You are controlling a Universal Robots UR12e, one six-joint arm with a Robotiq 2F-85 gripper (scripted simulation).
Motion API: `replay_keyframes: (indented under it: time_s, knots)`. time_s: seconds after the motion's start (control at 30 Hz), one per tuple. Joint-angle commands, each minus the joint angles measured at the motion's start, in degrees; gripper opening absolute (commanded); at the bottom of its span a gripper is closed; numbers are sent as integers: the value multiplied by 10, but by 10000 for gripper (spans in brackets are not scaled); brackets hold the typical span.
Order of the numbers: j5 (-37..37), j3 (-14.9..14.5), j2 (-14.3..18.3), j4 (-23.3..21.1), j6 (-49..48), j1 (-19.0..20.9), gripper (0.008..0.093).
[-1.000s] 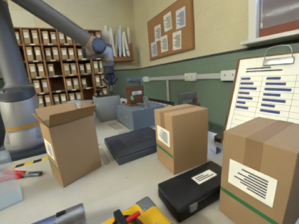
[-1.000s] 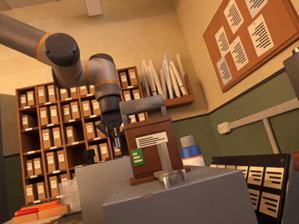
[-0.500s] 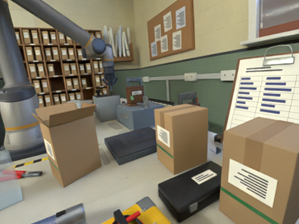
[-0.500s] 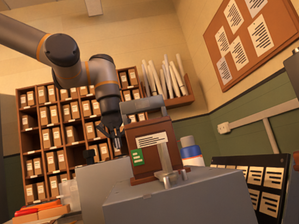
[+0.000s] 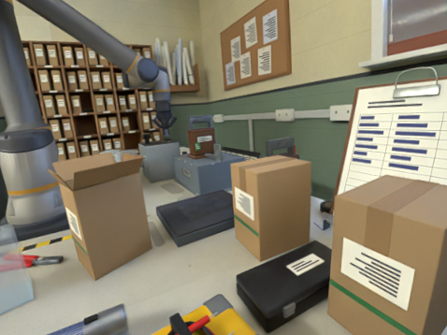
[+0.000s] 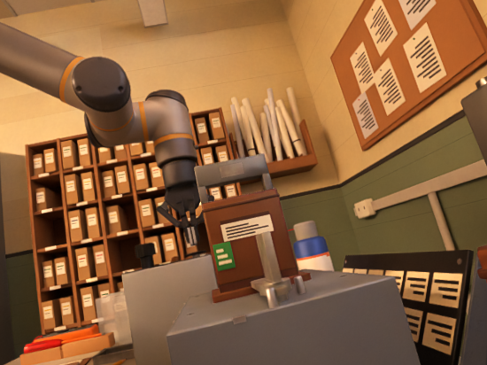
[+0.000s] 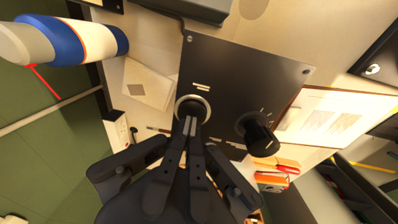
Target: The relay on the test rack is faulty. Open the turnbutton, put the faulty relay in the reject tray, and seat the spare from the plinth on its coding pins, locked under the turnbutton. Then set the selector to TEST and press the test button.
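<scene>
The round black test button (image 7: 192, 109) with its metal ring sits on the black control panel (image 7: 234, 94), right under my fingertips. My gripper (image 7: 190, 121) (image 6: 190, 234) (image 5: 164, 120) is closed and holds nothing. It points straight down at the button. The black selector knob (image 7: 258, 137) (image 6: 144, 253) stands to the right of the button on the same panel. A brown relay (image 6: 248, 241) (image 5: 201, 142) sits on the grey test rack (image 6: 292, 323) (image 5: 205, 170), with the metal turnbutton (image 6: 269, 265) upright in front of it.
A blue and white bottle (image 7: 67, 39) (image 6: 312, 248) stands beside the control box. A dark tray (image 5: 198, 215) lies in front of the rack. Cardboard boxes (image 5: 105, 211) (image 5: 271, 204) stand on the bench. A clipboard (image 7: 333, 121) lies to the right of the panel.
</scene>
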Motion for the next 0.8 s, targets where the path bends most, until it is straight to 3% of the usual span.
replay_keyframes:
  time_s: [0.0, 0.77]
  knots:
    - [0, 0, 0, -1, 0, 0, 80]
    - [0, 4, 5, -10, 0, 0, 80]
